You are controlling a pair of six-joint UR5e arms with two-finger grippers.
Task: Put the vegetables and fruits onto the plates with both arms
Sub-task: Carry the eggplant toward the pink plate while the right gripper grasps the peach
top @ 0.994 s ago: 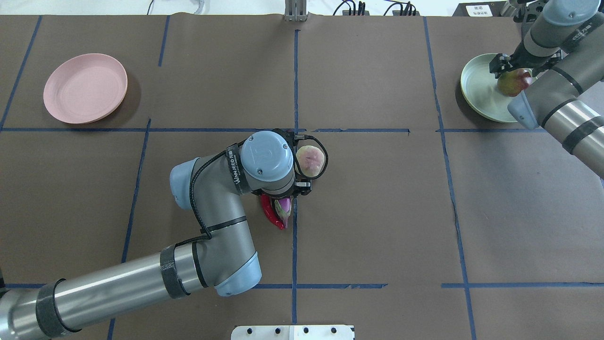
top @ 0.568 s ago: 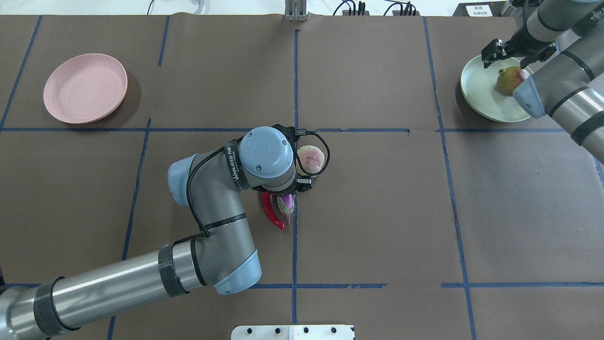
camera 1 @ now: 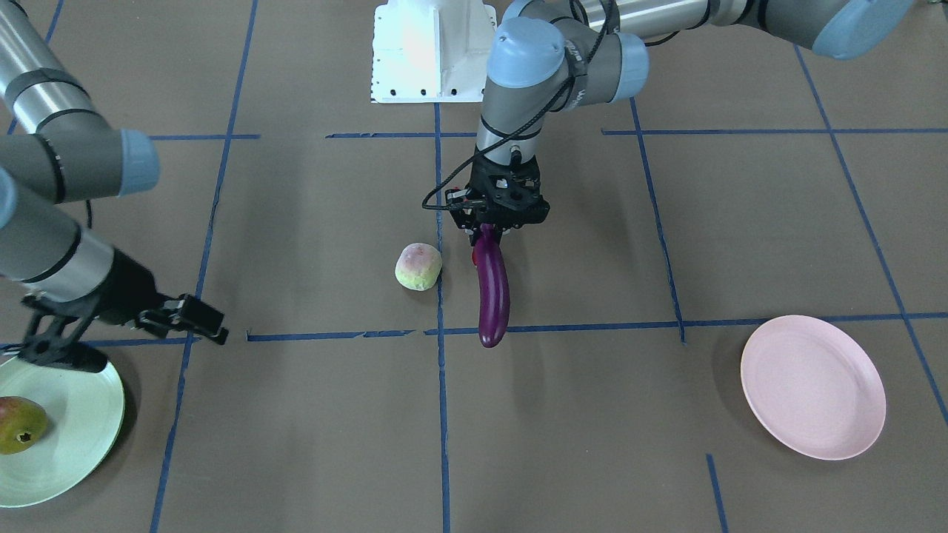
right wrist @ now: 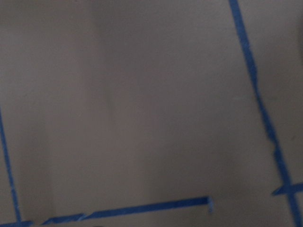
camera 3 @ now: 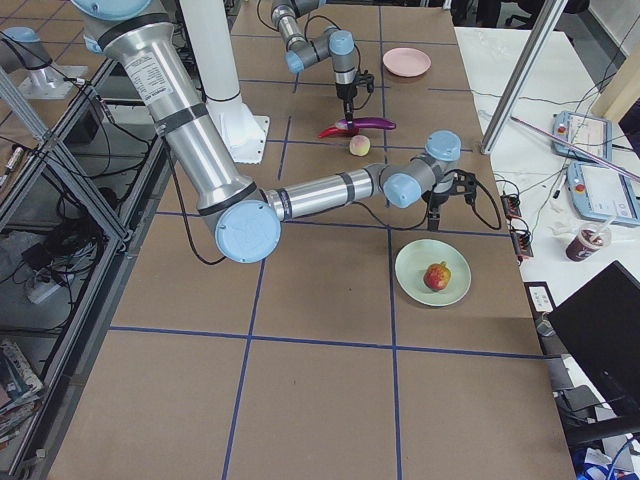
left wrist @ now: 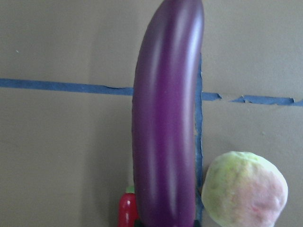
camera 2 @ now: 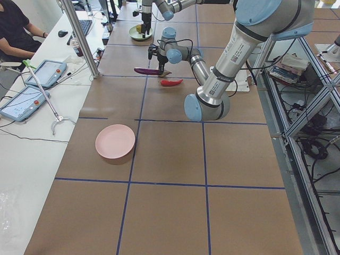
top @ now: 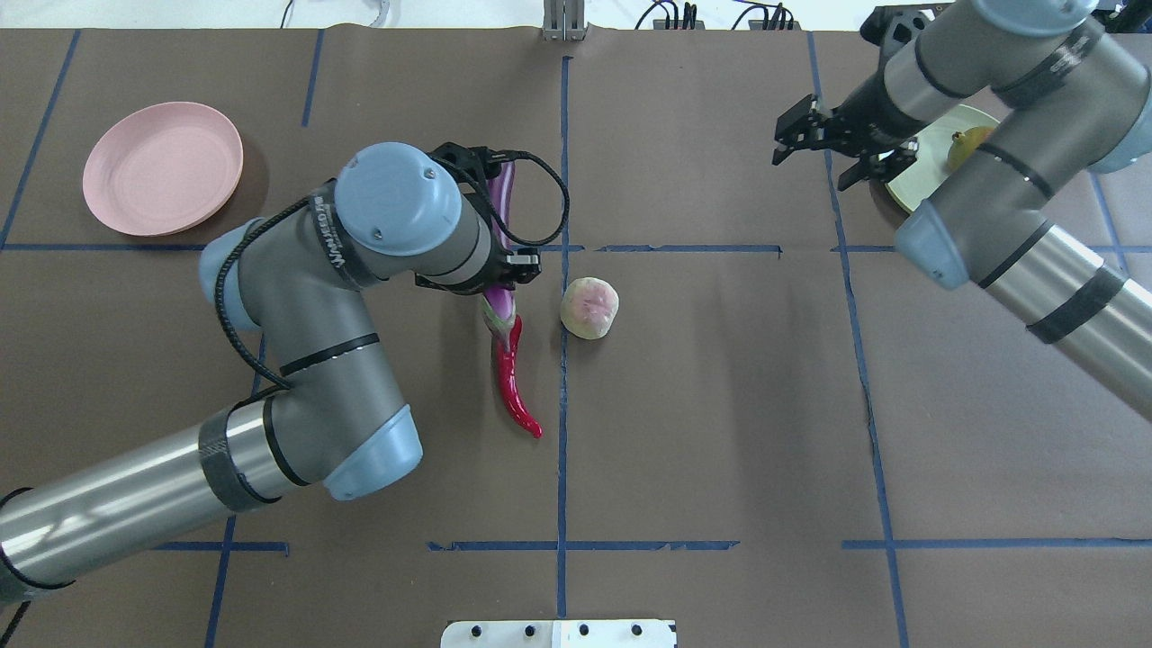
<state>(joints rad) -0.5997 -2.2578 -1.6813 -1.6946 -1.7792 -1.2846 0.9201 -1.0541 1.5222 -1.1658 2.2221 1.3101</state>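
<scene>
My left gripper (camera 1: 492, 231) is shut on the cap end of the purple eggplant (camera 1: 493, 290) and holds it level above the table; the eggplant fills the left wrist view (left wrist: 168, 118). The red chili (top: 515, 389) lies on the table below it. The pale fuzzy fruit (top: 589, 308) sits just to its right. My right gripper (top: 814, 157) is open and empty, left of the mint green plate (camera 1: 78, 437). That plate holds the yellow-green blushed fruit (camera 1: 18, 423). The pink plate (top: 162, 168) is bare at the far left.
The white base block (camera 1: 429, 52) stands at the robot's side of the table. Blue tape lines cross the brown table cover (top: 720, 405). An operator and tablets (camera 2: 21, 95) are on the side table beyond the far edge.
My left arm has lifted the eggplant off the table and moved it a little forward and to the left. My right gripper has moved left, off the green plate.
</scene>
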